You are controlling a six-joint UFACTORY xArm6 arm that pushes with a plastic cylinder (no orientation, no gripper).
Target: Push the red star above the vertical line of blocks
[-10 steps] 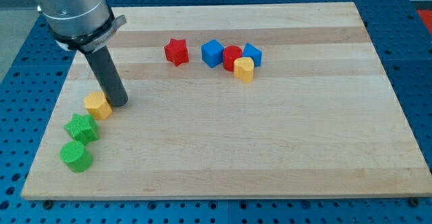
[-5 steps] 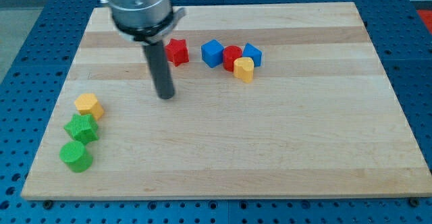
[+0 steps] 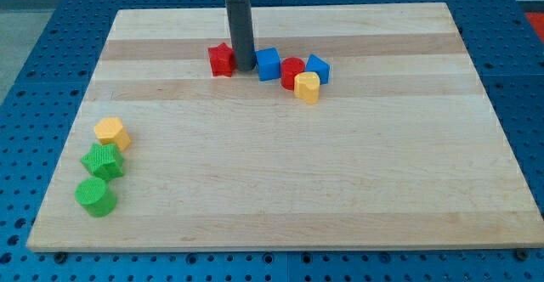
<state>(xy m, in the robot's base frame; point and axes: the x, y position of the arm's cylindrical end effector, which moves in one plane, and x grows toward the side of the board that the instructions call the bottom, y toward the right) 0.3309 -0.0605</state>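
Red star, near the view's top of the wooden board, left of centre; its right side is partly hidden by the rod, so neither the way its points face nor any long axis can be told. My tip stands between the red star and the nearer blue block, touching or just beside the star's right edge; which cannot be told. The tool is a plain rod and grips nothing.

Count: two red blocks, the star and a red cylinder; two blue blocks, the second at the view's right of the cluster; two yellow blocks, one touching the red cylinder, one at the view's left; two green blocks.

The left yellow block and both green blocks form a near-vertical line at the view's lower left, well apart from the red star.
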